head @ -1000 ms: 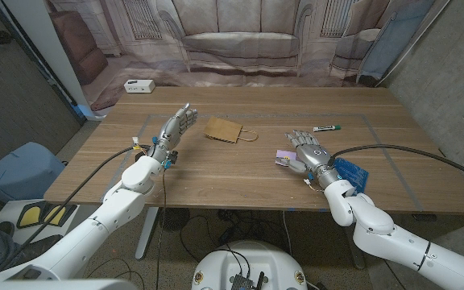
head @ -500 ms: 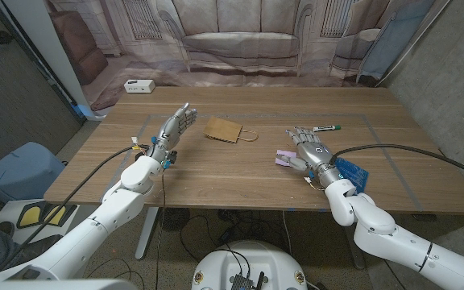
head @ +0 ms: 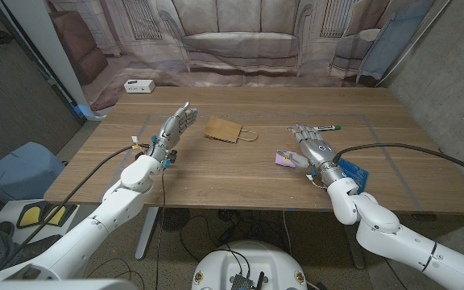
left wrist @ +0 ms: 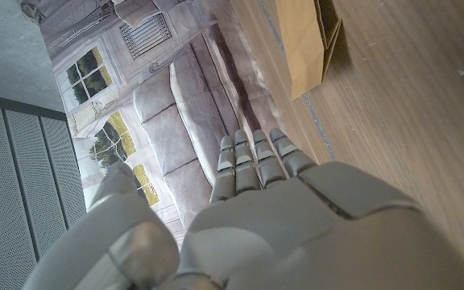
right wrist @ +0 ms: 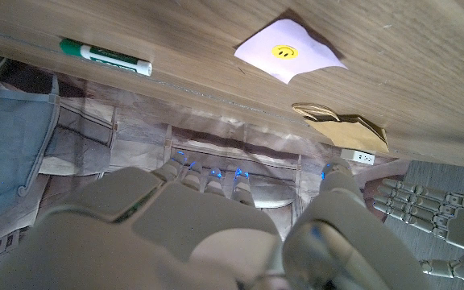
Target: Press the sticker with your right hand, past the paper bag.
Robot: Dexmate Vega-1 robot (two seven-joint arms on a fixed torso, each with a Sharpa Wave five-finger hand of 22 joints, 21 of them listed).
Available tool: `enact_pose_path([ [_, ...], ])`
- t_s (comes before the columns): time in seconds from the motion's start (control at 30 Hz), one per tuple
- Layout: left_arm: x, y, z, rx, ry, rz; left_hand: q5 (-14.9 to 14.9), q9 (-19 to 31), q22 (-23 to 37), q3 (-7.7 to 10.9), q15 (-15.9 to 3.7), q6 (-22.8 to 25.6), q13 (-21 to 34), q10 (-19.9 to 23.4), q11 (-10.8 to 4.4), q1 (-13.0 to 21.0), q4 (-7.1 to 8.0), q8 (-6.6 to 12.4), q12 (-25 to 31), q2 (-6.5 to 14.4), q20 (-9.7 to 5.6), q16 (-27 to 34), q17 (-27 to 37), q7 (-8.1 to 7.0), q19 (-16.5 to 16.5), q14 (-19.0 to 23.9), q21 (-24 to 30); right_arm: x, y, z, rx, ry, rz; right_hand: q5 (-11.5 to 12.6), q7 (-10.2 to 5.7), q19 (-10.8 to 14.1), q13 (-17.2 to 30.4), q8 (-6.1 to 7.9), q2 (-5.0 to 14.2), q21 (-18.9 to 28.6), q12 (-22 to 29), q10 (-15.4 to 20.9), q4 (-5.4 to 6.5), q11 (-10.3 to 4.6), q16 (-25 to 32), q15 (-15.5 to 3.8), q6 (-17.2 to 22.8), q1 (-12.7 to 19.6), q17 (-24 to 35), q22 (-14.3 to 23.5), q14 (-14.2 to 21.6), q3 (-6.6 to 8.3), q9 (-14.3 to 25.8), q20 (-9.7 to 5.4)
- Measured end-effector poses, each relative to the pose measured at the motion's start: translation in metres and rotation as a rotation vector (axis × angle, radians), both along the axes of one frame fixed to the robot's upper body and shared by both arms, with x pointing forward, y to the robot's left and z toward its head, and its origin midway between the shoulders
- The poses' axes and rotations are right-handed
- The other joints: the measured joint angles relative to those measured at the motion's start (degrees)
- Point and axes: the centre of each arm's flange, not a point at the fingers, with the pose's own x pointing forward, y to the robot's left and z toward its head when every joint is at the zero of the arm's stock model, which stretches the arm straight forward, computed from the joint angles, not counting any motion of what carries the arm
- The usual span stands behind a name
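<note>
since before, right hand (head: 311, 148) rose off the sticker (head: 283, 158), fingers spread, holding nothing; paper bag (head: 224, 130) lay flat beyond the sticker, contents unseen.

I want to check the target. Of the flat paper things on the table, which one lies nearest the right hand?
The sticker, a pale square with a yellow smiley, lies just beside the right hand. The brown paper bag lies farther away, toward the table's middle.
</note>
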Motion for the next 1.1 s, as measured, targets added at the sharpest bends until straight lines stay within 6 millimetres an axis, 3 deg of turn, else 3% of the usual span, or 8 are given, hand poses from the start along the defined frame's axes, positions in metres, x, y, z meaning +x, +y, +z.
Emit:
enact_pose_path([
  [0.23, 0.000, 0.000, 0.001, 0.002, -0.002, -0.001, 0.0, 0.0, 0.0, 0.00, 0.00, 0.0, 0.0, 0.0, 0.00, 0.0, 0.00, 0.00, 0.0, 0.0, -0.34, 0.0, 0.0, 0.00, 0.3, 0.0, 0.0, -0.001, -0.001, 0.003, 0.047, -0.008, 0.048, 0.0, 0.43, 6.5, -0.1, -0.65, -0.23, 1.3, 0.7, 2.7, -0.32, 0.02, 0.8, -1.76, -1.0, 1.1, -0.3, -0.3, 0.5, 0.32, 0.0, -1.81],
  [0.37, 0.000, -0.001, 0.001, 0.004, -0.001, -0.001, 0.0, 0.0, 0.0, 0.00, 0.00, 0.0, 0.0, 0.0, 0.00, 0.0, 0.00, 0.00, 0.0, 0.0, -0.34, 0.0, 0.0, 0.00, 0.3, 0.0, -0.2, 0.000, -0.003, 0.005, 0.083, -0.012, 0.077, 0.0, 0.72, 8.0, -0.2, -0.65, 0.08, 1.5, 0.8, 2.7, -0.55, 0.00, 0.8, -1.78, -1.3, 1.4, -0.4, -0.3, 1.4, 0.55, 0.0, -2.87],
  [0.53, 0.000, -0.001, 0.002, 0.006, 0.000, 0.000, 0.0, 0.0, 0.0, -0.15, -0.21, 0.0, 0.0, 0.0, 0.00, 0.0, -0.14, 0.00, 0.0, 0.0, -0.34, 0.0, 0.0, 0.00, 0.3, 0.2, -0.2, 0.000, -0.002, 0.006, 0.120, -0.011, 0.117, 0.0, 1.73, 12.4, -0.2, 0.64, -0.01, 2.1, 0.8, 3.2, -0.72, -0.10, 0.8, -2.04, 1.8, 2.3, -0.4, -0.5, 2.7, 0.73, 0.1, -2.96],
  [0.67, 0.001, -0.002, 0.003, 0.009, -0.001, -0.001, 0.0, 0.0, 0.0, -0.16, -0.09, 0.0, 0.0, 0.2, 0.21, 0.0, -0.15, 0.00, 0.0, 0.0, -0.34, 0.0, 0.0, 0.00, 0.3, 0.5, -0.2, 0.001, -0.007, 0.009, 0.151, -0.012, 0.135, 0.0, 2.26, 14.8, -0.1, 0.41, -0.07, 2.2, 0.8, 4.3, -0.79, -0.02, 0.8, -2.03, 2.0, 2.8, -0.4, -0.5, 4.0, 0.80, 0.2, -2.92],
  [0.8, 0.002, -0.002, 0.004, 0.012, -0.002, -0.002, 0.0, 0.0, 0.0, -0.16, -0.09, 0.0, 0.0, 0.2, 0.21, 0.0, -0.15, 0.00, 0.0, 0.0, -0.34, 0.0, 0.0, 0.00, 0.3, 0.5, -0.2, 0.002, -0.010, 0.011, 0.181, -0.015, 0.159, 0.0, 2.75, 16.2, -0.1, -0.43, -0.13, 2.2, 0.8, 5.4, -0.79, -0.33, 1.0, -2.32, 0.1, 3.4, -0.4, -0.5, 5.2, 0.80, 0.2, -3.13],
  [1.1, 0.004, -0.001, 0.005, 0.017, 0.001, -0.004, 0.0, 0.0, 0.0, -0.16, -0.09, 0.0, 0.0, 0.2, 0.21, 0.0, -0.15, 0.00, 0.0, 0.0, -0.34, 0.0, 0.0, 0.00, 0.3, 0.5, -0.2, 0.002, -0.011, 0.016, 0.260, -0.008, 0.232, -0.2, 3.44, 17.6, -0.1, 0.01, -0.39, 2.2, 0.8, 6.5, -0.79, -0.31, 1.1, -2.32, 1.1, 3.7, -0.4, -0.5, 6.5, 0.79, 0.1, -3.18],
])
